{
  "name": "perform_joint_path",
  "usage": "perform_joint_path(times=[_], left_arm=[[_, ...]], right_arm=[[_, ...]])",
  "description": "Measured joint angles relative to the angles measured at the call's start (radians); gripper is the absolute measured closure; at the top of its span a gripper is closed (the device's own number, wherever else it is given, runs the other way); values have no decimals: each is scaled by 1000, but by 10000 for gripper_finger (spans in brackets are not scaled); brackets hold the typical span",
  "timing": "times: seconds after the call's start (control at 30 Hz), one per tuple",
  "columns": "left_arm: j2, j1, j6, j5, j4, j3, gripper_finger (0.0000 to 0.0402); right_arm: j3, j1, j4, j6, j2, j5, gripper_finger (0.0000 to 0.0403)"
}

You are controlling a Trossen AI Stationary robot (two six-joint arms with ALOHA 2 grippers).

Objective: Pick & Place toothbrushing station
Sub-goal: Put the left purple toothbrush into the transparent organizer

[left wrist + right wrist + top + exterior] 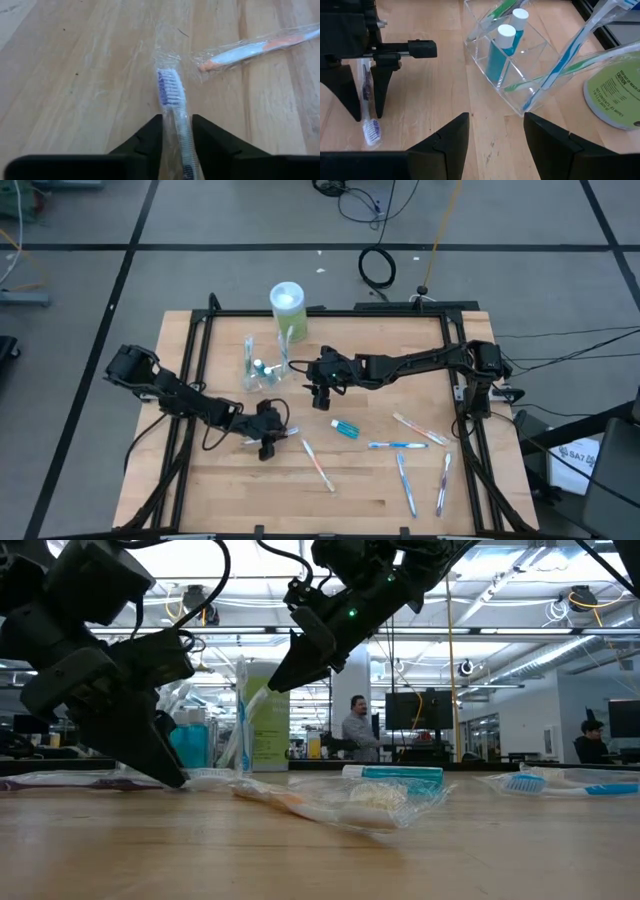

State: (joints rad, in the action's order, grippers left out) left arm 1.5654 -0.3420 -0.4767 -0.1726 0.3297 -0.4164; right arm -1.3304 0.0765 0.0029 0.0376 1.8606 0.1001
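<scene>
Two small blue white-capped tubes (501, 50) and a few toothbrushes already stand in the clear plastic cup (512, 75), just ahead of the right end effector (495, 130), which hovers wide and empty. Below the left end effector (177, 132), narrowed around it, a wrapped purple-bristled toothbrush (172, 97) lies on the wooden tabletop (360, 490). One tube (345, 428) and several wrapped brushes, well apart from it, remain unplaced.
</scene>
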Motion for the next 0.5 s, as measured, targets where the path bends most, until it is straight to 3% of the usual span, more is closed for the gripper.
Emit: perform_joint_path(times=[0.3,0.5], left_arm=[[2,1,-23,-4,-3,1,379],[2,2,-88,4,17,1,395]], right_arm=[[0,0,0,0,0,0,220],[0,0,0,0,0,0,220]])
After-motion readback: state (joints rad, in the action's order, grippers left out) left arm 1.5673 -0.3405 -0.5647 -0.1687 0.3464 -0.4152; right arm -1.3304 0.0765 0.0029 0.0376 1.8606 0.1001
